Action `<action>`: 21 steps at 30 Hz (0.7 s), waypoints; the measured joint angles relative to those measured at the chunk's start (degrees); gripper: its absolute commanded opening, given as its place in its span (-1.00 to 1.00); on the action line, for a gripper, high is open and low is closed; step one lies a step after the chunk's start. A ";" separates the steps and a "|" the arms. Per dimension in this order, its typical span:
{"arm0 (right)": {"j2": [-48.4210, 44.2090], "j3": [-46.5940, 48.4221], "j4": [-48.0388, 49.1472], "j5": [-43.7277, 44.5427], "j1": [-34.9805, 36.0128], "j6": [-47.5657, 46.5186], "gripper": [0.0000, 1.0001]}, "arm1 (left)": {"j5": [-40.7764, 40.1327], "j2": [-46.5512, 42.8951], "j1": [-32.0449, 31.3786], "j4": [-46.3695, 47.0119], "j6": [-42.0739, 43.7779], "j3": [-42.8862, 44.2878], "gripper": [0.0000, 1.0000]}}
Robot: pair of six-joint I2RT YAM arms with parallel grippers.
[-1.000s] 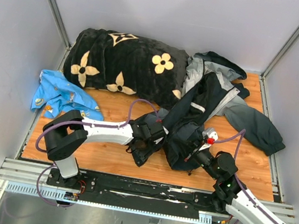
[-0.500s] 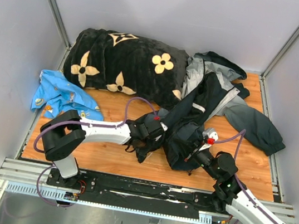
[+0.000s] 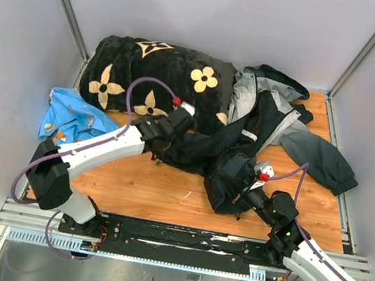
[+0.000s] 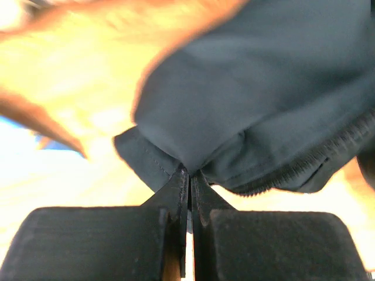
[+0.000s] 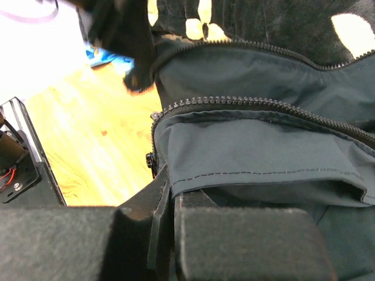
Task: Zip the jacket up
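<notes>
Since a second ago the left hand has swung away from the right hand toward the flowered blanket, drawing one front panel of the jacket out across the bench. Both hands are pinched fully closed on thin jacket cloth near the zipper teeth. The jacket sprawls just right of the blanket, touching its edge. It looks light, limp and slick, so the stitched hem beside the teeth should give the surest hold.

Dark navy and grey jacket, unzipped, rumpled, lying right of centre, one edge stretched leftward.
</notes>
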 measured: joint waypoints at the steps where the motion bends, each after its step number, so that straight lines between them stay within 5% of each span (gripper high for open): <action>1: 0.00 0.00 -0.31 0.11 0.00 -0.02 -0.99 | -2.14 -0.35 1.22 -1.38 0.61 2.84 -0.99; 9: 0.15 0.09 -1.62 1.16 -0.22 0.00 -0.99 | -5.99 -10.64 12.72 -1.55 0.98 8.74 -0.99; 21: 2.73 1.11 -1.79 1.11 -0.22 2.08 -0.99 | 18.43 -22.01 12.35 17.00 -15.82 -16.04 -0.99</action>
